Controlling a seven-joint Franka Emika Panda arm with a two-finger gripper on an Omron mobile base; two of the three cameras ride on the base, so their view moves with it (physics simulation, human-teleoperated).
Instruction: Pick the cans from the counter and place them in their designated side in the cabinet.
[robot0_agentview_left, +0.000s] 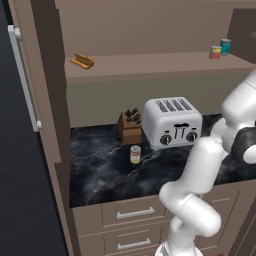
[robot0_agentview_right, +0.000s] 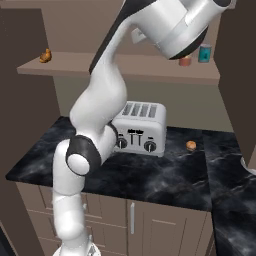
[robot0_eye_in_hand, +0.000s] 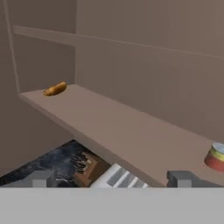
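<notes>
Now claw (robot0_eye_in_hand: 111, 180) is wide open, empty, up at the cabinet shelf (robot0_eye_in_hand: 131, 131) — red-orange can (robot0_eye_in_hand: 216, 158) parked lower right. Next: cream-yellow can (robot0_agentview_left: 135, 154) on counter (robot0_agentview_left: 100, 175), frame centre — descend vertically, clear the toaster (robot0_agentview_left: 172, 121).

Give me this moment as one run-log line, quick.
gripper: open, empty, up at cabinet shelf | red-orange can: on shelf beside teal can | cream-yellow can: on counter, before toaster
</notes>
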